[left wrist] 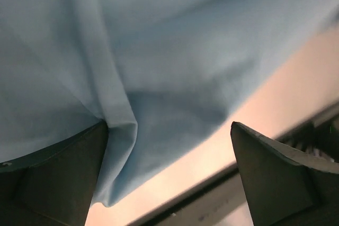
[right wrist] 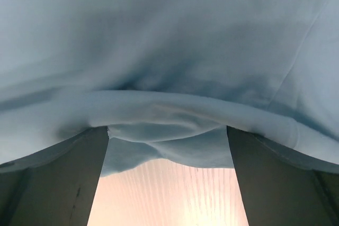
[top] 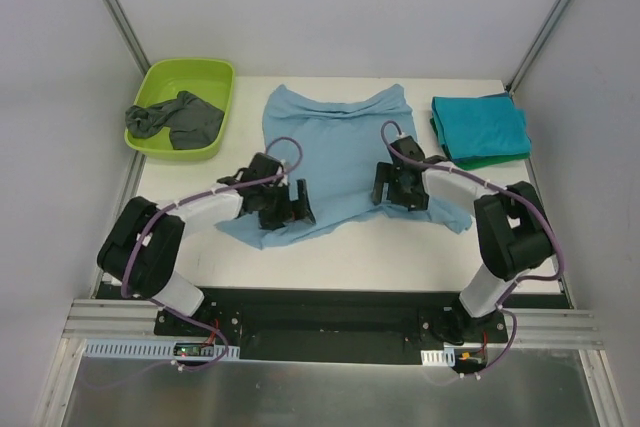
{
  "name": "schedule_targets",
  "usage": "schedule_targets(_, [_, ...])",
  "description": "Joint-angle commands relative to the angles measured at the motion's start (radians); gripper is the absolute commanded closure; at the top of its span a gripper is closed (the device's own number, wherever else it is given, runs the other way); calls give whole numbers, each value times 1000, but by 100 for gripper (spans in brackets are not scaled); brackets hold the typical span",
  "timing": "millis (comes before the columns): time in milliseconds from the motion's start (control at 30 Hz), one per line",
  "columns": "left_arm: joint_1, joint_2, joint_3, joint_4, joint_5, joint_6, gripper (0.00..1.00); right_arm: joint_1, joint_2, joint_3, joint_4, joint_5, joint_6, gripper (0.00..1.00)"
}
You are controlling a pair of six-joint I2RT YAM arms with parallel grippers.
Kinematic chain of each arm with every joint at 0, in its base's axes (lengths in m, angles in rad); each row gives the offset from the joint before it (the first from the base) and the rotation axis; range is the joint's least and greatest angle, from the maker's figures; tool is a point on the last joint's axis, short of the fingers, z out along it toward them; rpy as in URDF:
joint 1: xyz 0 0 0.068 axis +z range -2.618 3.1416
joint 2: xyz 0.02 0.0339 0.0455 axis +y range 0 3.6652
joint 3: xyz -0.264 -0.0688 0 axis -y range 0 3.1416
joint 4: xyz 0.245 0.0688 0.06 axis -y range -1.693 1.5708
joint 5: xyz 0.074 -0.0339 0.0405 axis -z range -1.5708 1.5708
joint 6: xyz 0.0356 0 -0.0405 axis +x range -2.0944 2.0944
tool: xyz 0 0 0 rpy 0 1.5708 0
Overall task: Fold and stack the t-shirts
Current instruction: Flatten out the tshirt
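Observation:
A light blue t-shirt (top: 335,142) lies spread on the white table, collar toward the front. My left gripper (top: 292,205) is low over its near left edge. In the left wrist view (left wrist: 169,130) the jaws stand wide apart and a fold of the blue cloth (left wrist: 159,51) touches the left finger (left wrist: 63,178). My right gripper (top: 397,187) is low over the shirt's right side. In the right wrist view (right wrist: 167,136) the jaws stand wide apart with a bunched fold of the blue cloth (right wrist: 169,115) across the gap. A folded teal shirt (top: 480,122) lies on a green one (top: 470,160) at the back right.
A lime-green tub (top: 190,69) at the back left holds a crumpled dark grey shirt (top: 175,119). Bare table (top: 330,257) shows between the blue shirt and the arm bases. Grey walls close in the left, right and back sides.

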Motion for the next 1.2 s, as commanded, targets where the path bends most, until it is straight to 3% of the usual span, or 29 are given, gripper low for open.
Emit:
schedule_targets(0, [-249,39,9,68,204,-85,1,-83,88,134,42,-33,-37,4])
schedule_targets(133, [-445,131,194,214,384,-52,1,-168,72,219,-8,-58,-94,4])
schedule_targets(300, [-487,107,337,213,412,37,1,-214,-147,132,-10,-38,-172,4])
schedule_targets(500, [-305,-51,232,123,223,33,1,-194,-349,-8,-90,-21,-157,4])
schedule_targets(667, [-90,-180,136,15,19,25,1,60,-430,-77,-133,-17,-126,4])
schedule_targets(833, [43,-265,147,-25,-171,42,1,384,-317,-50,-56,-38,-43,4])
schedule_targets(967, [112,-295,208,-72,-302,91,1,572,-69,131,-5,-93,-23,4])
schedule_targets(1067, [148,-302,242,-82,-357,103,1,656,129,330,-50,-78,-65,4])
schedule_targets(1167, [163,-306,250,-82,-365,102,1,657,237,407,-41,-102,-48,4])
